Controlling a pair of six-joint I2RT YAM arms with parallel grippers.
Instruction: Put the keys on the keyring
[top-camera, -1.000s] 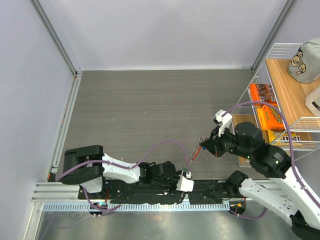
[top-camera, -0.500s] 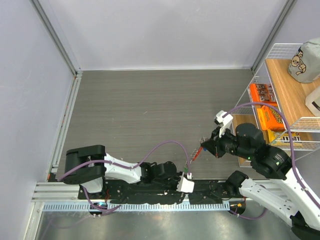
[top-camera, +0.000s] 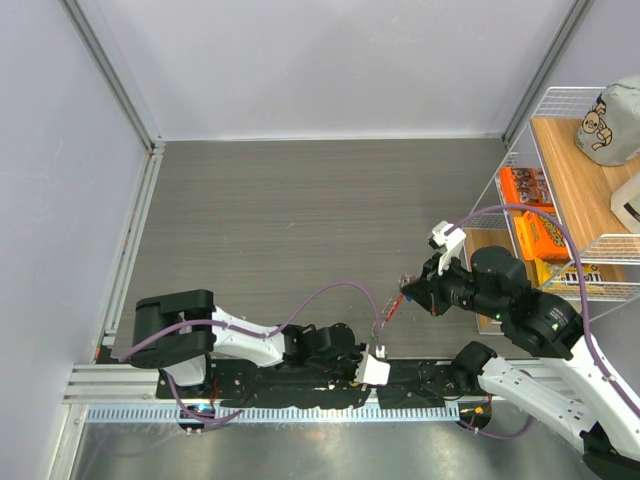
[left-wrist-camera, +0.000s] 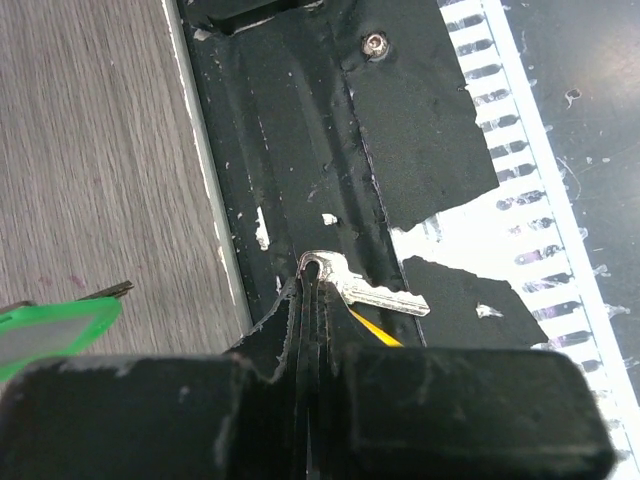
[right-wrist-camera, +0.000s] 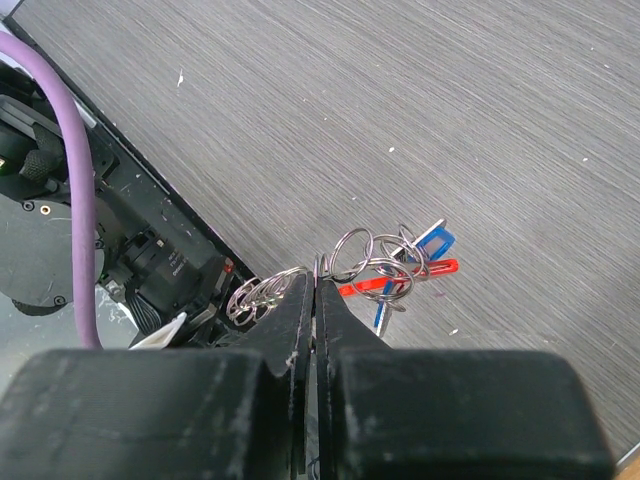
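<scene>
In the left wrist view my left gripper is shut on the head of a small silver key with a yellow tag. The key lies on the black base plate. A green tag with a key tip shows at the left edge. In the right wrist view my right gripper is shut on the keyring, held above the floor. A chain of rings hangs to its left. Keys with a red tag and a blue tag hang to its right. From above, the right gripper sits a little up and right of the left gripper.
A wire shelf with orange snack boxes stands at the right, close to the right arm. A white slotted rail runs beside the black plate. The grey wood-grain tabletop stretches ahead, with walls behind and to the left.
My left gripper has closed onto the yellow-tagged key and shifted slightly toward the near edge. The right gripper has stayed put, holding the keyring.
</scene>
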